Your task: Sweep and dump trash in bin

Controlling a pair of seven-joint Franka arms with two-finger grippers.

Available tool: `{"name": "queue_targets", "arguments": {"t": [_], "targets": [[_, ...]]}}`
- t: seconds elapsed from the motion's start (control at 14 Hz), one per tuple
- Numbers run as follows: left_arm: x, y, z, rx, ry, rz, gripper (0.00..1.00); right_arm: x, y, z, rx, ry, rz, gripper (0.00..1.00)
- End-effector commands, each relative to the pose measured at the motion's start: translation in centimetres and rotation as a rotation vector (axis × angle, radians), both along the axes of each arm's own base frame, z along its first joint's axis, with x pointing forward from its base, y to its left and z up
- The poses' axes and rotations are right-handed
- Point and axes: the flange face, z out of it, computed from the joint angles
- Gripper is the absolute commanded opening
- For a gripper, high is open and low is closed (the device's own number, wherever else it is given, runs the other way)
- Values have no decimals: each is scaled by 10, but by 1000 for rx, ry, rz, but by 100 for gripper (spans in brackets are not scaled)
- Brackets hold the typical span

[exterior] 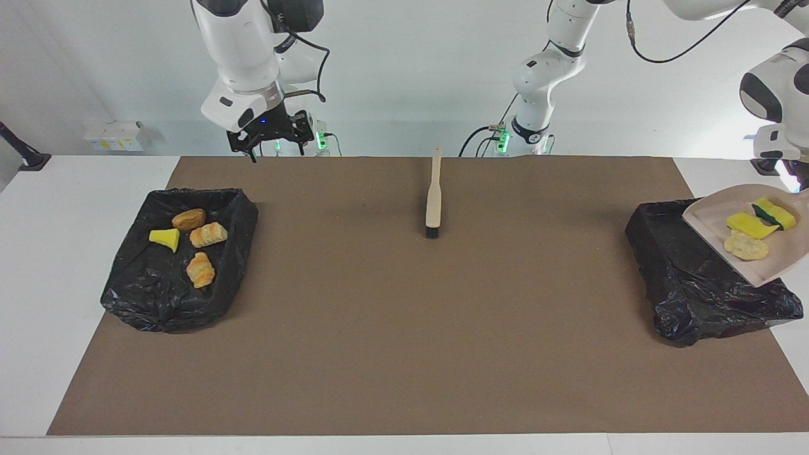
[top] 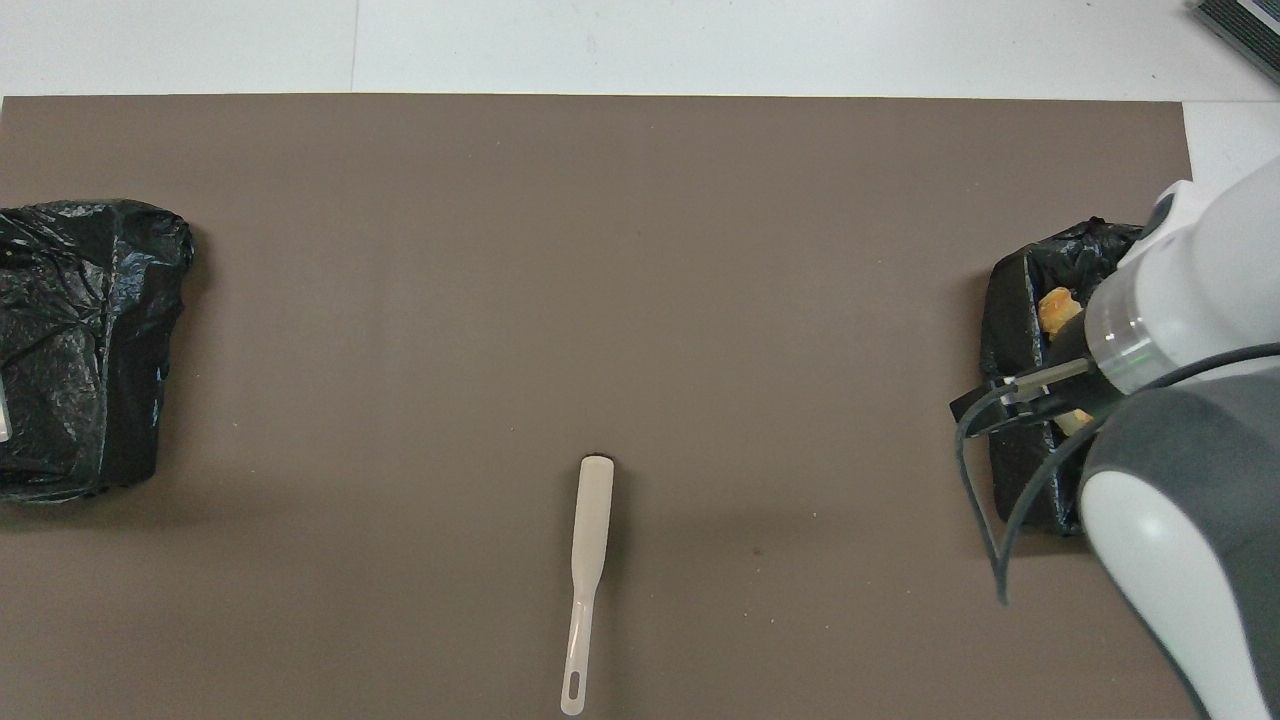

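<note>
Black crinkled plastic lines two bins on a brown mat. In the facing view we see the bin at the right arm's end (exterior: 180, 259) holding four scraps — a brown potato-like lump (exterior: 188, 219), a yellow sponge wedge (exterior: 165, 238) and two orange-tan bread-like chunks (exterior: 208, 234) (exterior: 201, 269). Over the bin at the left arm's end (exterior: 701, 284) a smooth beige dustpan (exterior: 752, 237) hangs tilted, carrying a yellow sponge piece (exterior: 751, 225), a green-and-yellow sponge (exterior: 774, 213) and a pale round chunk (exterior: 746, 246). The left gripper (exterior: 797, 180) is at the dustpan's upper edge, gripping it. The right gripper (exterior: 272, 136) moves above its bin, fingers apart, holding nothing. A slim beige brush (exterior: 433, 196) with black bristles lies mid-mat.

In the overhead view the brush (top: 590, 560) lies lengthwise — the right arm hides most of its bin (top: 1020, 300).
</note>
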Motion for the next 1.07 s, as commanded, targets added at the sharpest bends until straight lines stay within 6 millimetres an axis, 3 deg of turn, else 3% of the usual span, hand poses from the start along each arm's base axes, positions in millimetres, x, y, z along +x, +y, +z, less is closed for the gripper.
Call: {"name": "queue_targets", "arguments": {"t": [0.0,0.14,0.29,0.36,0.57,0.79,0.93,1.0], "targets": [[4,2,7,30,-17,1,0,7,-35,10,-9,-38,-32,100],[3,1,5,28,-13,4,0,10,-62,40,0,-98,-85,100],[3,0,5,25,-14,6,0,8,-82,45,21,-101,-139,100],[3,-2,4,24,-10,9,0,-2,-84,55,21,-125,-168,100],[3,-9,1,27,3,36,0,-9,-73,46,35,-122,-166,100],[4,-7,4,84,3,28,0,-7,-75,40,44,-114,-184,100],[11,-24,8,136,7,1,0,0,-79,36,54,-92,-201,100],[9,-23,9,159,17,2,0,-1,-83,37,52,-78,-209,100]]}}
